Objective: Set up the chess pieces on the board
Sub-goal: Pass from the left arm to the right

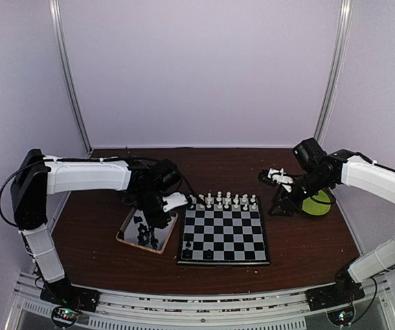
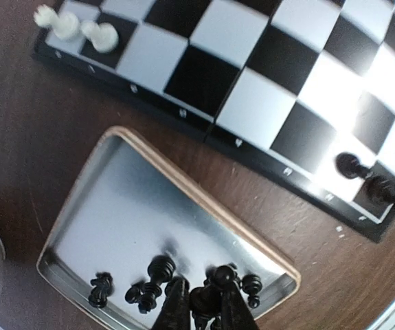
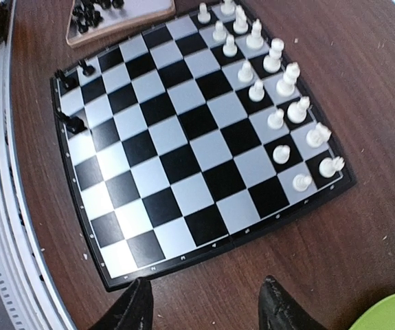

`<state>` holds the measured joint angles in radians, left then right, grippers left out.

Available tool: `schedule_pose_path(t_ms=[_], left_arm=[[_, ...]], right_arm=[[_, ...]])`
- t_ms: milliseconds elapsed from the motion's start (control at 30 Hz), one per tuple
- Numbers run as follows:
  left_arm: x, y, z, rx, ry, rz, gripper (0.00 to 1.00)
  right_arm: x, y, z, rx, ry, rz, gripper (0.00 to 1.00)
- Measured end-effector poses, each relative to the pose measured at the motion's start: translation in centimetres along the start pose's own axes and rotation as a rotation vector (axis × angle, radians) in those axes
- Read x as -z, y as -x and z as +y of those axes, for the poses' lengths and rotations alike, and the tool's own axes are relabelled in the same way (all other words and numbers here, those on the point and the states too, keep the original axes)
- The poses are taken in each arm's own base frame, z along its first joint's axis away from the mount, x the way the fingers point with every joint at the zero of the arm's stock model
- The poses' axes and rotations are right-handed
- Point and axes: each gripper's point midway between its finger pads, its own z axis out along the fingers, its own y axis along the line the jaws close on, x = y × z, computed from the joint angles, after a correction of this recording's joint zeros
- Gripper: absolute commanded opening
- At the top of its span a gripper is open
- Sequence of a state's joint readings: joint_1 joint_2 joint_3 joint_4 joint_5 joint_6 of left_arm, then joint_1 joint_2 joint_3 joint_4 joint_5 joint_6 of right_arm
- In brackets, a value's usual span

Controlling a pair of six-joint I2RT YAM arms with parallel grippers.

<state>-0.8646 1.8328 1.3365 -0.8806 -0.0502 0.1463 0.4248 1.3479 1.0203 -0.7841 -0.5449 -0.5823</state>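
The board point(image 1: 224, 234) lies mid-table. Several white chess pieces point(image 1: 224, 201) stand in two rows along its far edge, also seen in the right wrist view point(image 3: 273, 89). A few black pieces point(image 3: 70, 124) stand at the board's near left corner, also seen in the left wrist view point(image 2: 352, 165). My left gripper point(image 2: 206, 309) is raised above the silver tray point(image 2: 135, 206), shut on a black piece point(image 2: 207, 299), with other black pieces point(image 2: 157, 269) lying below it. My right gripper point(image 3: 207, 309) is open and empty, above the table just right of the board point(image 3: 176, 158).
The tray point(image 1: 130, 237) sits left of the board, touching distance from its edge. A lime-green round object point(image 1: 317, 203) lies at the right, under the right arm, its edge showing in the right wrist view point(image 3: 389, 316). Metal rails run along the near table edge.
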Motion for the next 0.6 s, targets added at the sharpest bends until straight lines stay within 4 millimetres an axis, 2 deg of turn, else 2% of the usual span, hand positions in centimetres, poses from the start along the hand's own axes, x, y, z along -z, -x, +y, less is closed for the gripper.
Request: schedule_pose_path(t_ms=[133, 300, 433, 600], left_arm=[[4.0, 3.7, -0.5, 0.04, -0.048, -0.215, 0.09], [7.4, 9.1, -2.5, 0.07, -0.207, -0.496, 0.1], [9.3, 12.4, -4.5, 0.089, -0.369, -0.672, 0.11], [11.9, 14.6, -6.4, 0.065, -0.541, -0.801, 0.11]], right_arm=[[2.6, 4.2, 0.2, -0.001, 0.024, -0.109, 0.5], [5.6, 9.5, 0.8, -0.011, 0.111, -0.212, 0.47], [6.5, 11.2, 1.8, 0.036, 0.17, -0.246, 0.47], [5.8, 11.6, 6.3, 0.233, 0.249, -0.227, 0.44]])
